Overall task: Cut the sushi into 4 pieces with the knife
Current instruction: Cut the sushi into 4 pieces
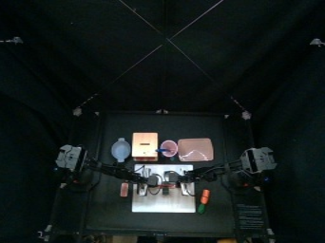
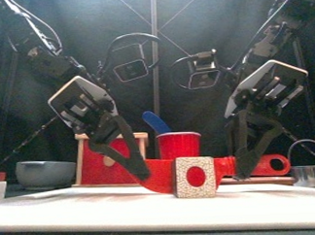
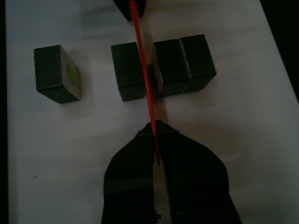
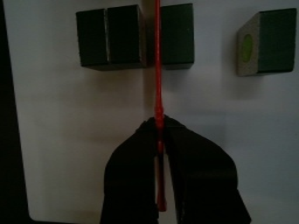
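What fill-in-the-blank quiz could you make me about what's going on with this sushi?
Both the left gripper and the right gripper clamp one ___ knife.
One sushi block lies apart, while ___ blocks sit side by side under the blade.
The sushi lies on a ___ cutting board.
Missing words: red, three, white.

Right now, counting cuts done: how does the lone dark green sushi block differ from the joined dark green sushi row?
The lone block is one piece, the joined row three. The red toy knife crosses the row; the lone block lies clear of it. Both rest on the white cutting board.
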